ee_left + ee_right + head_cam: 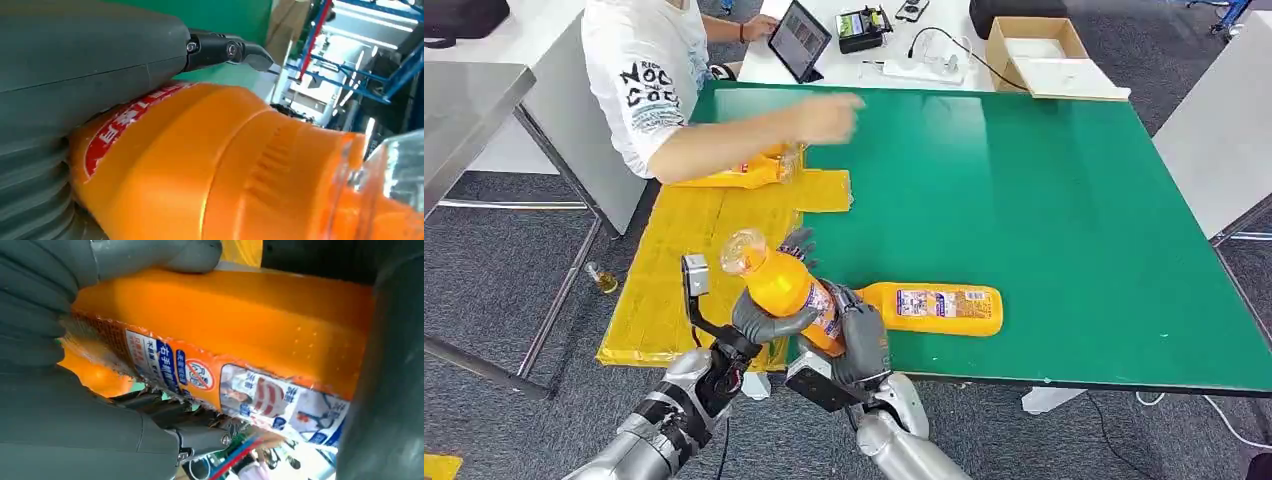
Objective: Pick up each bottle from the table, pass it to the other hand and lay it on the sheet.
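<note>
A: Right hand grips one orange bottle (786,288) above the table's (1074,200) near edge; left hand (769,322) is open at its middle, right hand (856,340) closes on the labelled base.

B: A second bottle (939,309) lies just right. On the yellow sheet (674,270), far left, lies another; a person's hand (826,117) is in the air over the green table, blurred.
</note>
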Robot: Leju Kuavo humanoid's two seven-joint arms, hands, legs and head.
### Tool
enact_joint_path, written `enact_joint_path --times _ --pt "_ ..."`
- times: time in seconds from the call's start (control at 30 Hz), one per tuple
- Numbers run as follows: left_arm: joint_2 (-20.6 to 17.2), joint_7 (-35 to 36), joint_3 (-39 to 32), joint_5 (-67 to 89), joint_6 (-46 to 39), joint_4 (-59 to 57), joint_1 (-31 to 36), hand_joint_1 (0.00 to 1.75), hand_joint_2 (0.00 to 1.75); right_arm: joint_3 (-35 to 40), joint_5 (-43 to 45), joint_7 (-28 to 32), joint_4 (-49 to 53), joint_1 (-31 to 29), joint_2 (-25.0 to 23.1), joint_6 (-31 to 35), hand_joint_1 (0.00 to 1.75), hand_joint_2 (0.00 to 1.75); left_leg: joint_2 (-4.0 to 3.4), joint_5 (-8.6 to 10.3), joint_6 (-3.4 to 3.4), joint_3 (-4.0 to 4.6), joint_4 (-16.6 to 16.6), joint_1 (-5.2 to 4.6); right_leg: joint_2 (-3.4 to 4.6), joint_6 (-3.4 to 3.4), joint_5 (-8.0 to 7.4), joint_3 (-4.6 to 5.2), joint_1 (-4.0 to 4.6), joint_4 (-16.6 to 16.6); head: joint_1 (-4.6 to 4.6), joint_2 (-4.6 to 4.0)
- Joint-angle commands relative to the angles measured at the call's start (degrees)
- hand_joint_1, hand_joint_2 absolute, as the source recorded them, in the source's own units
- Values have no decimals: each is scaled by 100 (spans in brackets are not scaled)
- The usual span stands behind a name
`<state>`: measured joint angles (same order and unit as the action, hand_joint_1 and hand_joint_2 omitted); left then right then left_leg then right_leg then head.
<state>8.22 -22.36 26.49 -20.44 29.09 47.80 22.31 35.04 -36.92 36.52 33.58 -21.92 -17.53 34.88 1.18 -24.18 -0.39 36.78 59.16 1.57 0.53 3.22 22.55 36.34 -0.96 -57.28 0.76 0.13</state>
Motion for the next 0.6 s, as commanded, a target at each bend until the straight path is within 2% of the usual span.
enact_joint_path --times 0.03,0.6 --pt "88 -32 387 -25 92 -608 414 0 175 538 -83 -28 -870 -173 -84 -104 175 175 2 -4 8 -17 -4 -1 -12 -8 7 -19 2 3 2 0" --pt "85 -40 382 -33 103 -601 413 0 175 540 -76 -33 -868 -186 -75 -138 175 175 5 -8 12 -25 -3 0 -18 -12 11 -29 6 4 2 0"
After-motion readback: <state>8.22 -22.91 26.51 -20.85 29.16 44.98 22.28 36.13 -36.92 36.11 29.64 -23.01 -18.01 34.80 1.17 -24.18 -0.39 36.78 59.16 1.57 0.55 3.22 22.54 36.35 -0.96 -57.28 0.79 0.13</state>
